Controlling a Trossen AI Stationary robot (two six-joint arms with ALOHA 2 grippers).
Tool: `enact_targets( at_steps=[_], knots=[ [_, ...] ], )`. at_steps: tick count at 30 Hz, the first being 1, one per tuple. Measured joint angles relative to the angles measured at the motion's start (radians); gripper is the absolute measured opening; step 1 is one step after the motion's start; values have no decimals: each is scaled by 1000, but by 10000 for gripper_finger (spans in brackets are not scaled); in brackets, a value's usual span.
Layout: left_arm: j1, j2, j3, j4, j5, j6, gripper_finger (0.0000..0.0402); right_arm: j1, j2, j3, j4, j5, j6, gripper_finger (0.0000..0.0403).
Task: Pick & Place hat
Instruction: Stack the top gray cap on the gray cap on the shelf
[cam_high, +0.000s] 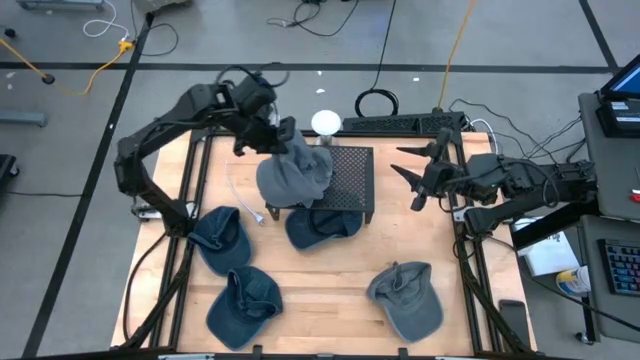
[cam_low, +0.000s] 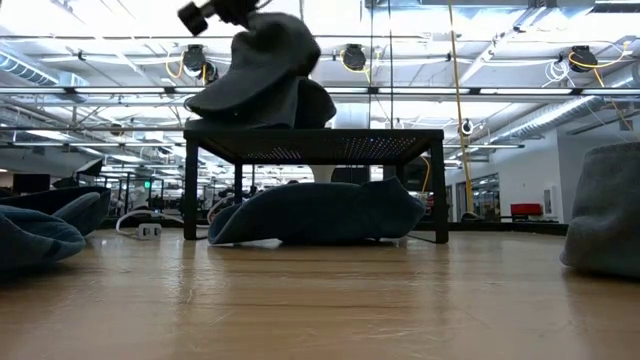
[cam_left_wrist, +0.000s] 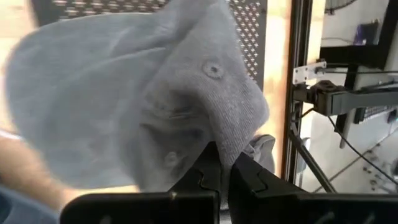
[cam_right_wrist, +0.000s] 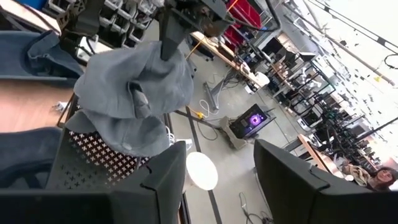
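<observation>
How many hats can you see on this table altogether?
5. A grey hat held by the left gripper over the black rack, a blue one under the rack, two blue front-left, one grey front-right. More could be hidden.

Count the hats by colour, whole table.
Grey hats: 2, one held by the left gripper over the black stand, grey hat, and one at the near right.
Dark blue hats: 3.
Total: 5
</observation>
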Motion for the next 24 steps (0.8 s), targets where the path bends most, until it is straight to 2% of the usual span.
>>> enact_targets(
  at_steps=[4,19,24],
  knots=[
    [-7,54,0,56,40,27,3,0,0,0,-10,0,1,182],
    [-27,227,0,55,77,140,3,0,0,0,-58,0,23,181],
    [-31,245,0,56,79,153,32,0,0,0,-58,0,23,178]
  ],
)
